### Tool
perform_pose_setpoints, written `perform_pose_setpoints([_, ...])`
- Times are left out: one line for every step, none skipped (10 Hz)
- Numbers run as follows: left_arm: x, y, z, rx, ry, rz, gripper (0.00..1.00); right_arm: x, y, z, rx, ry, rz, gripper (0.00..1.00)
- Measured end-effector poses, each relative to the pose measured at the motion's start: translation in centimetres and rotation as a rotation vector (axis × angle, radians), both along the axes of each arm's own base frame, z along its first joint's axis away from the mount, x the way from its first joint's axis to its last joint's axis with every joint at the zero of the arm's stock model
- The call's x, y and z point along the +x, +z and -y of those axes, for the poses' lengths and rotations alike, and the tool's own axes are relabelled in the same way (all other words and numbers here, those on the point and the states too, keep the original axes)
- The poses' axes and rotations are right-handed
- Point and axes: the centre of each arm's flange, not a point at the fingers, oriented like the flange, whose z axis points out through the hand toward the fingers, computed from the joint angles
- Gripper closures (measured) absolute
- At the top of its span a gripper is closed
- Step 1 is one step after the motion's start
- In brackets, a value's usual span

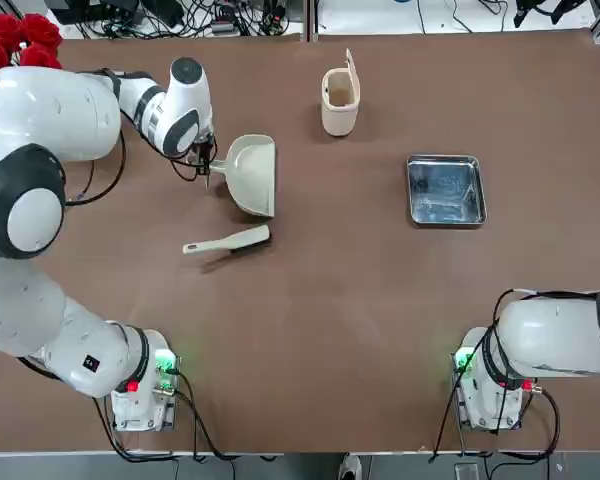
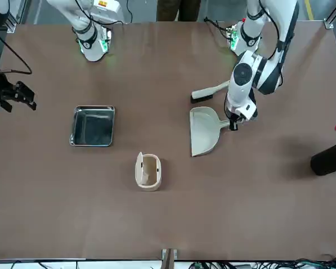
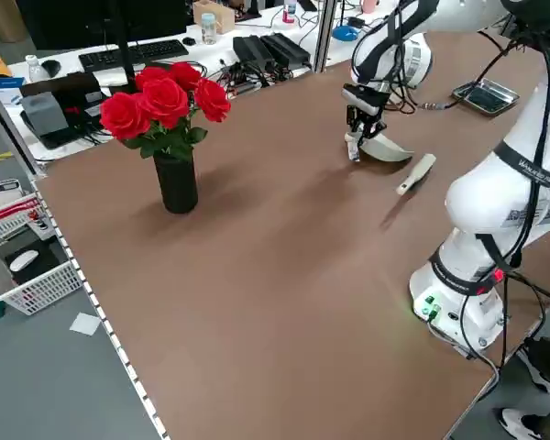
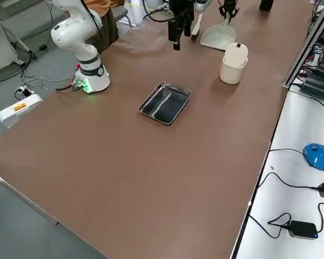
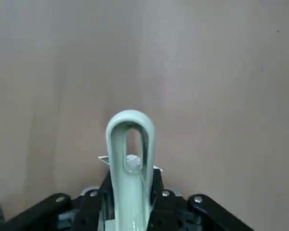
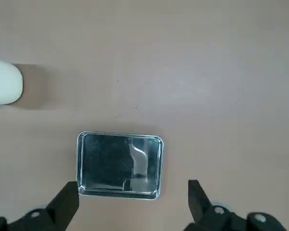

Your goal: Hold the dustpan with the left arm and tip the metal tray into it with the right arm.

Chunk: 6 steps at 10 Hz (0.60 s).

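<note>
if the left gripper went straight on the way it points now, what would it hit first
Most likely the table: the left gripper points down at it, clamped on the handle of the dustpan. How much gap remains is unclear.

Grey floor (image 4: pixel 48 199) beyond brown table (image 4: pixel 167 178)

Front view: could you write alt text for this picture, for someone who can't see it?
A robot's left arm grips a cream dustpan by its handle over a brown table, its gripper next to a pale brush. A shiny metal tray and a small open-lidded bin stand apart from it; the right gripper hangs open near the table's edge.
</note>
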Motion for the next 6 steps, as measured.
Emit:
perform_pose_setpoints([0.30, 0.08, -0.43, -0.013, -0.002, 0.000, 0.67, -0.02, -0.02, 0.05, 0.000, -0.001, -0.002, 0.00])
perform_pose_setpoints([0.44, 0.10, -0.67, -0.018, 0.000, 0.000, 0.67, -0.05, -0.05, 0.09, 0.000, -0.002, -0.005, 0.00])
perform_pose_setpoints([0.48, 0.14, -0.65, -0.026, 0.007, 0.001, 0.67, -0.06, -0.05, 0.09, 0.000, -0.002, -0.006, 0.00])
perform_pose_setpoints([0.57, 0.22, -0.58, -0.038, 0.015, 0.007, 0.67, -0.06, -0.05, 0.05, 0.000, -0.001, -0.006, 0.00])
perform_pose_setpoints([0.65, 0.29, -0.52, -0.045, 0.016, 0.014, 0.67, -0.06, -0.05, 0.02, 0.000, -0.001, -0.006, 0.00])
perform_pose_setpoints([0.65, 0.16, -0.49, -0.047, 0.015, 0.016, 0.67, -0.06, -0.06, -0.01, 0.000, 0.000, -0.006, 0.00])
